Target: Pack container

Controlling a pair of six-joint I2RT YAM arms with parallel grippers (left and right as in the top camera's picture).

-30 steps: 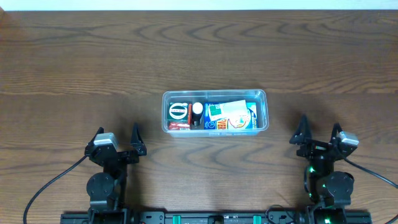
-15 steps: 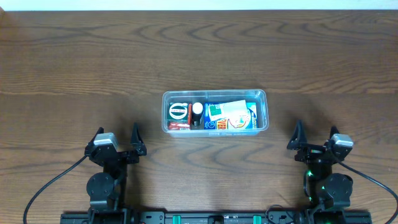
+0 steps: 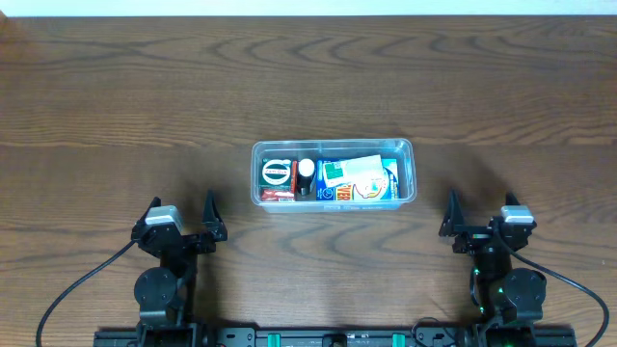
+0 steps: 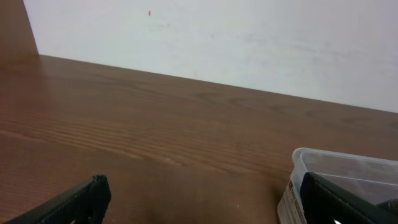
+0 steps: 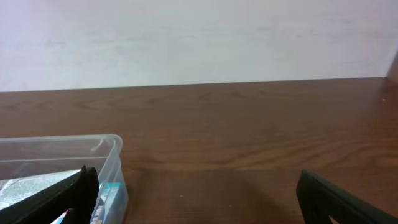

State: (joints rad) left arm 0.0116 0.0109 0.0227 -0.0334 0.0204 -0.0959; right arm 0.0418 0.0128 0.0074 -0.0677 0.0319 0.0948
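Note:
The clear plastic container (image 3: 333, 145) stands at the table's middle and holds several small packets and items, red and green at its left, blue and white at its right. Its corner shows in the left wrist view (image 4: 323, 160) and in the right wrist view (image 5: 74, 144). My left gripper (image 3: 181, 216) is open and empty, near the front edge, left of and nearer than the container; its fingers show in the left wrist view (image 4: 205, 202). My right gripper (image 3: 477, 216) is open and empty, right of and nearer than the container; its fingers show in the right wrist view (image 5: 199, 199).
The brown wooden table (image 3: 308, 77) spreads around the container. A white wall (image 4: 249, 43) rises behind its far edge. Black cables (image 3: 77, 289) run from both grippers at the front.
My right gripper has shifted a little to the left, toward the container. The left arm and the container have not moved.

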